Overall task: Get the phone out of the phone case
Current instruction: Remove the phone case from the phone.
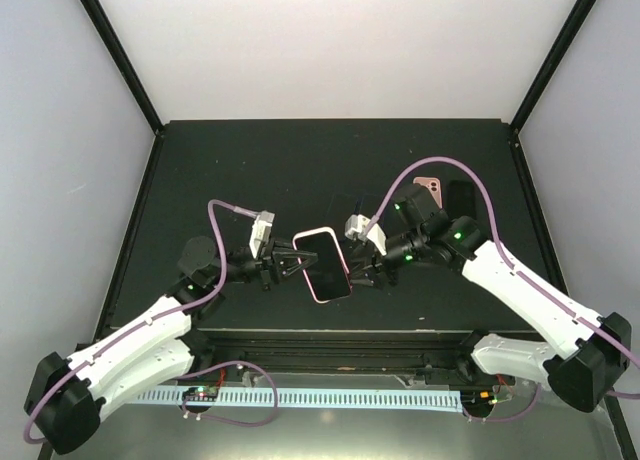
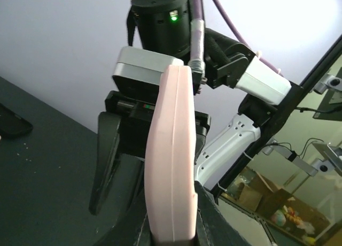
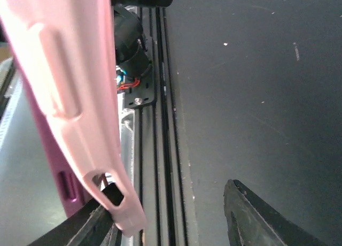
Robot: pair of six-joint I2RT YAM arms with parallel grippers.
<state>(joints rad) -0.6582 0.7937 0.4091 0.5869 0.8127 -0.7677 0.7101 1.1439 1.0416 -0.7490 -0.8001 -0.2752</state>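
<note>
Table: flat matte black top (image 1: pixel 250 165) with a raised black rim along its sides.
Near edge: black slotted rails (image 1: pixel 330 338) run along it, side by side.
Far right area: a small pink slab (image 1: pixel 432 188) lies flat, partly hidden behind an arm.
Beside it: a black slab (image 1: pixel 460 195) of similar shape lies flat just to its right; whether the two touch cannot be told.
Surface marks: pale specks (image 3: pixel 225 44) and a short light scuff (image 3: pixel 295 51) on the dark top.

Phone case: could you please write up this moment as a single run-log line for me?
left gripper: shut on phone case | right gripper: open, beside phone case | phone: in phone case, not yet out
</note>
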